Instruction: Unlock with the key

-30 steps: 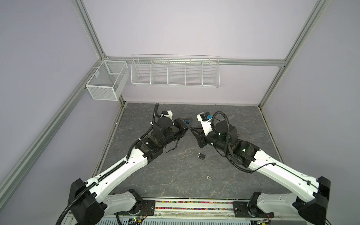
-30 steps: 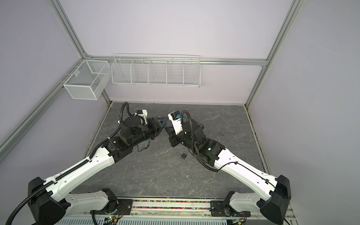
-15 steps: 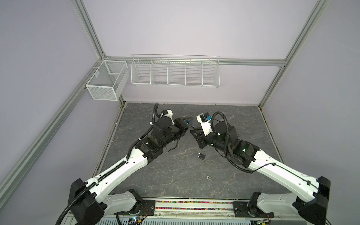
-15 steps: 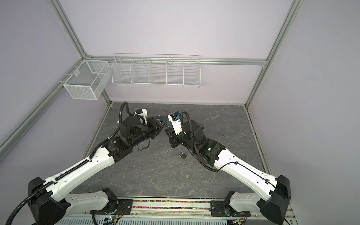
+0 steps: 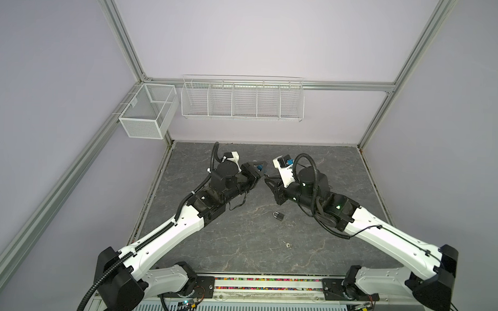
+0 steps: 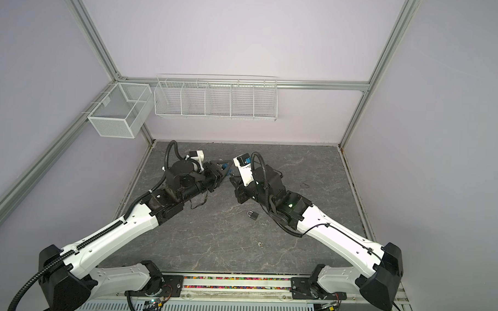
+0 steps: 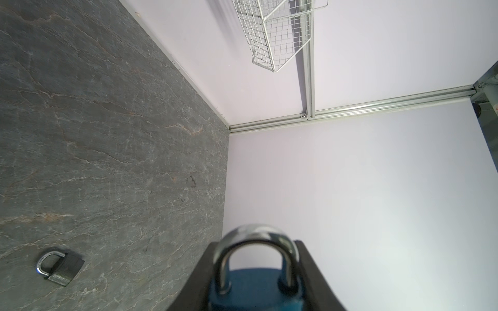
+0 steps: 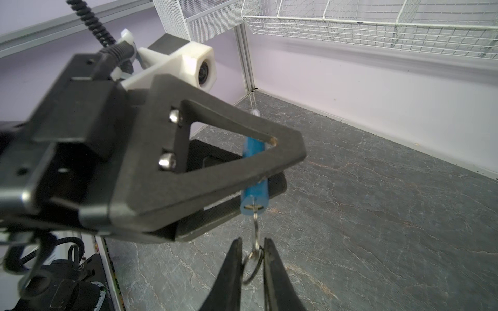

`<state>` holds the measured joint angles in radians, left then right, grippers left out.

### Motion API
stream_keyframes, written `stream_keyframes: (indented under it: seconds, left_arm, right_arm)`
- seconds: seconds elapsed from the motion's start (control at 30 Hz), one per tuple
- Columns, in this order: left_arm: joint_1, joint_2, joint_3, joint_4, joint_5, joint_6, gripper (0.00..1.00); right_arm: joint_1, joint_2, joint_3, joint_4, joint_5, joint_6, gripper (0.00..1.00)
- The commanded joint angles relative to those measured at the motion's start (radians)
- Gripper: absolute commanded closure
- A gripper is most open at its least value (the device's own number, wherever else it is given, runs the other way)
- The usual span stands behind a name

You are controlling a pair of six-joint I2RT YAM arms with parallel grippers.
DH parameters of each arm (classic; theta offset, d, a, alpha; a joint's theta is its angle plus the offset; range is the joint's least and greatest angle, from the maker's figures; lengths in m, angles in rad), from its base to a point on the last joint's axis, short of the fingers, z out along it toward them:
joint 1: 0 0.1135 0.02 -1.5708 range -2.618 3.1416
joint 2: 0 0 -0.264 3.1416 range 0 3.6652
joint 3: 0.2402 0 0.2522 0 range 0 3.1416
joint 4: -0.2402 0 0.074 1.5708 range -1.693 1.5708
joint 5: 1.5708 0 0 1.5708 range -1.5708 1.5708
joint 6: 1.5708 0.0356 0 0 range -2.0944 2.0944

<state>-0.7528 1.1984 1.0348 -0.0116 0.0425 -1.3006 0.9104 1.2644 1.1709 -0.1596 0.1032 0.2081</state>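
A blue padlock (image 7: pixel 253 290) with a silver shackle sits between the black fingers of my left gripper (image 7: pixel 256 245), which is shut on it and holds it above the table. In both top views it shows as a blue spot (image 5: pixel 259 167) (image 6: pixel 224 165) between the two arms. A small silver key (image 8: pixel 256 229) sticks out of the keyhole in the padlock's (image 8: pixel 253 196) bottom end. My right gripper (image 8: pixel 252 239) is shut on the key's head, and the key ring (image 8: pixel 252 269) hangs between its two fingers. In a top view the right gripper (image 5: pixel 267 180) nearly meets the left gripper (image 5: pixel 260 169).
A second, grey padlock (image 5: pixel 278 216) (image 6: pixel 252 215) (image 7: pixel 60 266) lies on the dark stone table, close under the right arm. A small metal bit (image 5: pixel 288 244) lies nearer the front. A wire shelf (image 5: pixel 242 99) and a mesh box (image 5: pixel 148 114) hang on the back walls.
The right gripper's fingers have kept the same gap round the key. Both arms have stayed almost where they were, and the left still holds the blue padlock.
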Motion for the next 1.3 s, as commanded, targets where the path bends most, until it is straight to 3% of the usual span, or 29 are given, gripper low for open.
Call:
stream_keyframes:
  seconds: [0.0,0.43,0.83,1.03,1.27]
  left_arm:
    - [-0.003,-0.016,0.018,0.047,0.015,0.012,0.88]
    - [-0.013,-0.014,0.022,0.053,0.028,0.014,0.89]
    - [-0.056,0.016,0.051,0.061,0.048,0.032,0.91]
    - [-0.056,0.009,0.053,0.036,0.034,0.064,0.92]
    - [-0.080,0.057,0.098,0.055,0.071,0.077,0.93]
  right_arm:
    - [-0.008,-0.025,0.009,0.043,-0.018,-0.020,0.83]
    - [-0.015,-0.014,0.014,0.048,-0.022,-0.039,0.93]
    - [-0.015,0.024,0.056,0.078,-0.008,-0.069,0.94]
    - [-0.038,0.002,0.048,0.086,-0.062,0.006,0.94]
    - [-0.006,0.046,0.104,0.033,0.003,-0.033,0.93]
